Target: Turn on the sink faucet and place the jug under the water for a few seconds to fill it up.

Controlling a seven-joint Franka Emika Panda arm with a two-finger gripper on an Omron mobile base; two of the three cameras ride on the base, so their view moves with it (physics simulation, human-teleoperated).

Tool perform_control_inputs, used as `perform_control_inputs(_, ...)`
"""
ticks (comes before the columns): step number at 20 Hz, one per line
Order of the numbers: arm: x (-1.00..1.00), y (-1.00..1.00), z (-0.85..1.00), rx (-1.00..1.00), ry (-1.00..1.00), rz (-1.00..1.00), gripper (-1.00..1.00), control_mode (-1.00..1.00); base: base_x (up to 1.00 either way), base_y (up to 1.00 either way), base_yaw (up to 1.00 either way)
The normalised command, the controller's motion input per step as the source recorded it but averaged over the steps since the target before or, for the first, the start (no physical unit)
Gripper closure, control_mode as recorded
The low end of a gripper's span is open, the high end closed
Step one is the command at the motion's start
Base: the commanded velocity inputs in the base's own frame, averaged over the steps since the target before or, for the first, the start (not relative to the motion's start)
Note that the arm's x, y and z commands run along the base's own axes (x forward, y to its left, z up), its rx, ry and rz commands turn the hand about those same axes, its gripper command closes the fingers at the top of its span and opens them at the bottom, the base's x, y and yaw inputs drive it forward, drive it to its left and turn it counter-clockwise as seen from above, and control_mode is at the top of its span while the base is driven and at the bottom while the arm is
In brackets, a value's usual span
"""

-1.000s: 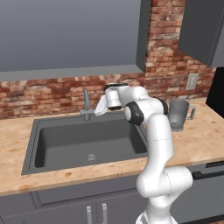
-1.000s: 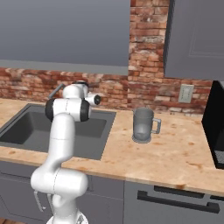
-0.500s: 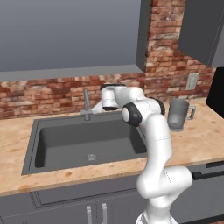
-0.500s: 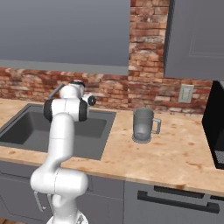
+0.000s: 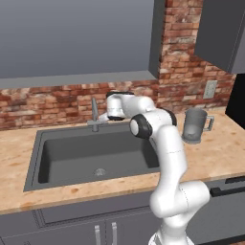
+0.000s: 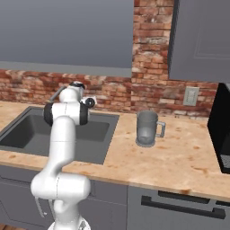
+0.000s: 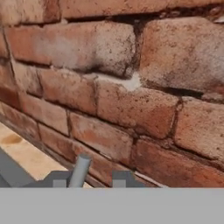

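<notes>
The sink faucet stands at the back rim of the dark sink, and no water runs from it. My gripper reaches left at the faucet's base. In the hand view my gripper is slightly open, and a slim grey rod, apparently the lever, rises between the tips, nearer the left fingertip. I cannot tell whether it touches a pad. The translucent grey jug stands upright on the counter right of the sink, handle to the right, also seen as the jug in the right base view.
A red brick wall is close in front of the hand. Grey cabinets hang overhead. A dark appliance stands at the counter's right end, to the right of a wall outlet. Wooden counter surrounds the sink.
The hand has moved left and slightly down, from right of the faucet to its base. The jaws have parted a little. The jug has not moved.
</notes>
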Motion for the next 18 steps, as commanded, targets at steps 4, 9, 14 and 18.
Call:
perform_control_inputs(4, 0.36, -0.7, 0.0, 0.07, 0.09, -0.16, 1.0, -1.0, 0.0, 0.0, 0.0)
perform_control_inputs(9, 0.31, -0.78, -0.06, 0.08, 0.08, -0.15, 1.0, -1.0, 0.0, 0.0, 0.0)
perform_control_inputs(14, 0.21, -0.9, -0.17, 0.1, 0.06, -0.14, 1.0, -1.0, 0.0, 0.0, 0.0)
perform_control_inputs(18, 0.16, -0.92, -0.26, 0.11, 0.05, -0.13, 1.0, -1.0, 0.0, 0.0, 0.0)
